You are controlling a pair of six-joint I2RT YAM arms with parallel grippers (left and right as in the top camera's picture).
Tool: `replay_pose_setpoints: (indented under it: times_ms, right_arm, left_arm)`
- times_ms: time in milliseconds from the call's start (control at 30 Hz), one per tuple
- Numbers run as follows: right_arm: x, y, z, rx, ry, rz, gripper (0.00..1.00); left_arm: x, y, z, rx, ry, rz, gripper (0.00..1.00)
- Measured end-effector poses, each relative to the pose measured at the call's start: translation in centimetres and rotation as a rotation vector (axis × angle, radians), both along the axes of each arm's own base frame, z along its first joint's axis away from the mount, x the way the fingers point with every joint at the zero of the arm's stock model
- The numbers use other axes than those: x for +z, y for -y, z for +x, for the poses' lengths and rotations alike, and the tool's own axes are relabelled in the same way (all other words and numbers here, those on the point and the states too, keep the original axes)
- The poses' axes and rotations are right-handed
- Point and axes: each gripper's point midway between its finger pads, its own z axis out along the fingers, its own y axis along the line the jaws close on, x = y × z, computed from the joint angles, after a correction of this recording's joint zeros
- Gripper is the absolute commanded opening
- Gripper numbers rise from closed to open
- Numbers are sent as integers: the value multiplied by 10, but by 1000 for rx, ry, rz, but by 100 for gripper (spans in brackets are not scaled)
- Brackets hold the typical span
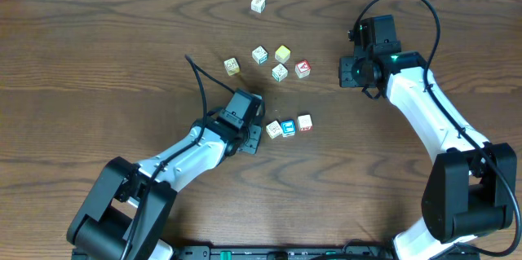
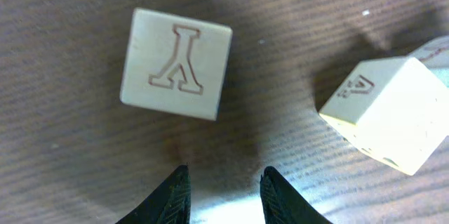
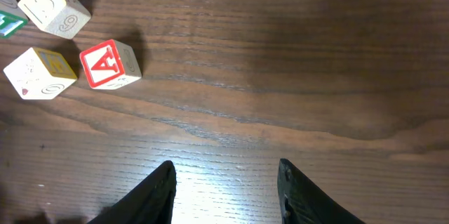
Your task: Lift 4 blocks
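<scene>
Left tool (image 2: 226, 173): fingers apart, nothing between them, low over bare counter (image 2: 63, 161). Just ahead, upper left of its frame, a cream block (image 2: 175, 62) with an outlined letter on top sits flat on the wood. It is clear of both fingers. A second cream block (image 2: 384, 115) sits at the right edge, apart from the first. I cannot match these two to the overhead with certainty; probably only the second belongs to the row of three (image 1: 287, 127) at lower centre, just beside this tool.

Right tool (image 3: 226, 164): fingers wide apart, empty, over open wood. Nearest things are at upper left of its frame: the red-faced cube (image 3: 110, 64) and two cream blocks close by it.

Overhead: five cubes in a loose cluster (image 1: 280, 72) at upper centre, one stray block (image 1: 258, 4) at the top. Every cube rests on the counter; none gripped, none raised.

Judgement: none of the four is lifted yet. The left tool looks lined up for a first pick and would have to advance and close.
</scene>
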Motion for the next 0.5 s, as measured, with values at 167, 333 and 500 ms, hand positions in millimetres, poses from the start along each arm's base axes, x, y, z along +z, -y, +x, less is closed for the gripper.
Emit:
replay_pose_setpoints:
  times_ms: [167, 333, 500]
  right_arm:
    - [0, 0, 0, 0, 0, -1, 44]
    - [0, 0, 1, 0, 2, -1, 44]
    - [1, 0, 2, 0, 11, 1, 44]
  left_arm:
    - [0, -4, 3, 10, 19, 26, 46]
    - [9, -5, 10, -12, 68, 42, 64]
    - [26, 1, 22, -58, 154, 29, 70]
